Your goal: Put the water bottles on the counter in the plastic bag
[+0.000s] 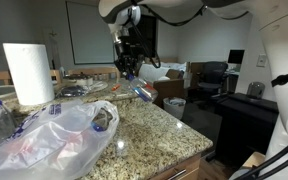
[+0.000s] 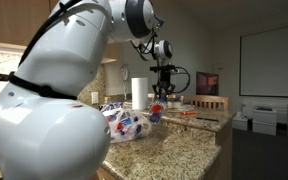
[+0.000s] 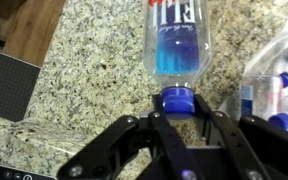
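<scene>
Clenched on a water bottle (image 3: 174,45) by its blue cap (image 3: 176,98) — gripper (image 3: 179,113) at lower centre, above the counter (image 3: 84,60); plastic bag (image 3: 286,48) at right edge.

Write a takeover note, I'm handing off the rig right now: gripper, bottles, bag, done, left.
Gripper: shut on one water bottle by its blue cap, held over the counter, beside the plastic bag.
Other bottles show at the bag in the wrist view; inside or behind it, cannot tell.
Done: this bottle grasped.
Left: set it on the counter, release, check for more.
</scene>
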### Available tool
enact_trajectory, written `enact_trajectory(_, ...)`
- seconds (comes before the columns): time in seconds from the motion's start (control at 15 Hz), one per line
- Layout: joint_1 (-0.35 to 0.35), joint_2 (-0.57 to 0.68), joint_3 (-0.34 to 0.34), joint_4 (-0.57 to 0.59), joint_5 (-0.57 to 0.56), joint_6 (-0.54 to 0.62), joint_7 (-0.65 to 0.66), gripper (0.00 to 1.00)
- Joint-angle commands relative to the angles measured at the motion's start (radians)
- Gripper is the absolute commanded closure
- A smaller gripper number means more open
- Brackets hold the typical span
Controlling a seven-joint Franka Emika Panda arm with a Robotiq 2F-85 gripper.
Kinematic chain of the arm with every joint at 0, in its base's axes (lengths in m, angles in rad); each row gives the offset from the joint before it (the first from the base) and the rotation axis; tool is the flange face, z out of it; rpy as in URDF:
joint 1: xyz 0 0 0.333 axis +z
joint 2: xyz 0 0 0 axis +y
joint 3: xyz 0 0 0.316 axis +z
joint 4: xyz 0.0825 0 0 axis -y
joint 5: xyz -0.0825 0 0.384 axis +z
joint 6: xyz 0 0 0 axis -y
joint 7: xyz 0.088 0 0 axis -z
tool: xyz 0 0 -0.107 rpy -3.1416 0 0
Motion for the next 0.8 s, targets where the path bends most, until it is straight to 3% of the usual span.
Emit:
enact_trajectory(0.0, -0.043, -0.156, 0.004, -0.125, 0.162, 0.042, 0.079, 0.87)
enact_trajectory(0.2, -0.044, -0.236, 0.0, -0.206, 0.279, 0.141, 0.156, 0.87)
enact_trajectory(0.33, -0.029, -0.291, 0.001, -0.277, 0.304, 0.269, 0.212, 0.87)
enact_trajectory(0.4, -0.035, -0.205, 0.0, -0.156, 0.266, 0.165, 0.158, 0.67)
enact_trajectory(0.67, -0.028, -0.254, 0.003, -0.224, 0.278, 0.236, 0.192, 0.67)
enact_trajectory(0.73, -0.028, -0.255, 0.002, -0.226, 0.278, 0.237, 0.192, 0.87)
